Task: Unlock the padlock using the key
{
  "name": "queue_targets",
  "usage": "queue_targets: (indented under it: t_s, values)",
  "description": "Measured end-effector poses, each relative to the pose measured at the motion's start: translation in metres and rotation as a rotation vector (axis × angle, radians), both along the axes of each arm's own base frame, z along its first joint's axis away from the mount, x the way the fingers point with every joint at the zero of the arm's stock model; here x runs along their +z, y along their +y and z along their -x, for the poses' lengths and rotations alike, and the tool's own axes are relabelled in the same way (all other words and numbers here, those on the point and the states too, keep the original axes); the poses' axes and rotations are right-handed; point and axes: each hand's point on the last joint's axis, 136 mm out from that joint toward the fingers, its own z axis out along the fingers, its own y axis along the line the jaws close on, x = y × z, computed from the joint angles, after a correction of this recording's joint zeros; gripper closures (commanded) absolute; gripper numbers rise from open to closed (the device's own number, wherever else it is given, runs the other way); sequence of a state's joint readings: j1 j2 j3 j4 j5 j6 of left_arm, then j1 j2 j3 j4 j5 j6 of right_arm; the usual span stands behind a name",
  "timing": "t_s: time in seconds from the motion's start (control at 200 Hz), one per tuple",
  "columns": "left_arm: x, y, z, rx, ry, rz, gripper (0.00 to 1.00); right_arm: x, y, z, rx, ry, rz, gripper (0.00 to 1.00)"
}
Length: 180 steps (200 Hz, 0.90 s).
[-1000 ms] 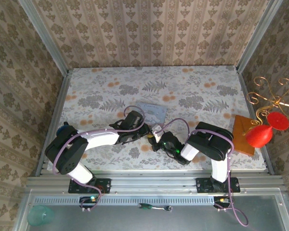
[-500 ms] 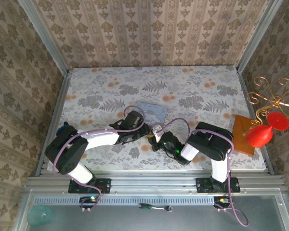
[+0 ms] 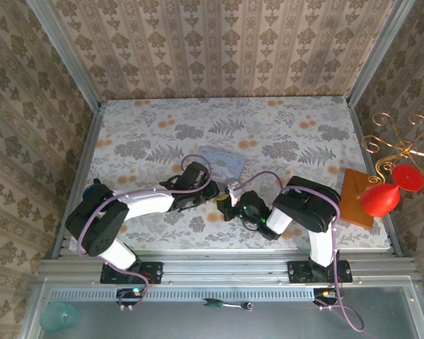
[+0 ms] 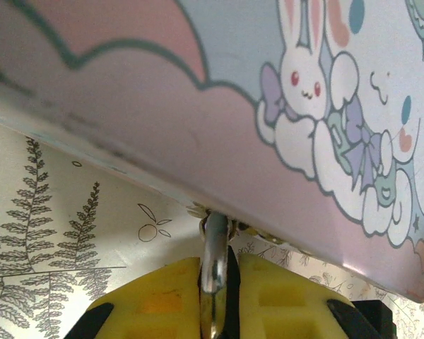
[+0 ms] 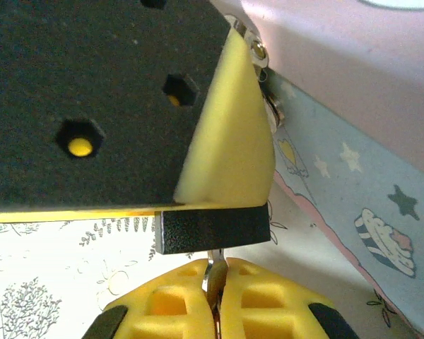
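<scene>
The pastel tin (image 3: 222, 164) lies mid-table, and both grippers meet at its near edge. In the left wrist view my left gripper (image 4: 219, 263) is shut on the padlock's metal shackle (image 4: 215, 240), which runs up to the hasp under the cartoon tin (image 4: 283, 106). The right wrist view has the black padlock (image 5: 212, 229) body lying crosswise under the left gripper's yellow pad (image 5: 230, 141). My right gripper (image 5: 215, 272) is shut on the thin key (image 5: 213, 263), whose tip meets the padlock's underside. From above, the left gripper (image 3: 215, 193) and right gripper (image 3: 231, 205) almost touch.
A wooden board (image 3: 355, 201) with a red balloon shape (image 3: 380, 200) and a gold wire stand sits at the right edge. A green-handled tool (image 3: 213, 303) lies on the front rail and a teal cup (image 3: 56, 316) at the front left. Metal rails line both table sides.
The right arm's forearm and wrist have shifted slightly left toward the padlock. Both grippers stay shut and the left arm holds still.
</scene>
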<state>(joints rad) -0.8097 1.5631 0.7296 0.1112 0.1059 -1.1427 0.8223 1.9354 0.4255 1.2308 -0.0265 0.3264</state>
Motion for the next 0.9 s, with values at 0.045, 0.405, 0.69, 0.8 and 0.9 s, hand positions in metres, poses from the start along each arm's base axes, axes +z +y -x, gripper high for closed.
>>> queue_targets:
  t_s: [0.045, 0.405, 0.69, 0.8, 0.9]
  values:
    - [0.001, 0.001, 0.0, -0.001, -0.003, 0.002, 1.0, 0.0, 0.0, 0.0, 0.001, 0.003, -0.004, 1.0]
    - [0.003, 0.004, 0.0, -0.023, -0.022, -0.007, 0.74, 0.002, 0.002, 0.001, 0.003, 0.011, -0.016, 1.0]
    - [0.024, 0.022, -0.017, 0.022, -0.091, 0.008, 0.54, -0.007, -0.003, -0.001, -0.024, 0.047, 0.051, 1.0]
    - [0.021, 0.024, -0.016, 0.023, -0.084, -0.006, 0.51, -0.007, -0.002, -0.002, -0.025, 0.051, 0.057, 1.0]
    - [0.018, 0.024, -0.015, 0.015, -0.081, -0.015, 0.51, -0.007, -0.002, -0.003, -0.024, 0.052, 0.062, 1.0]
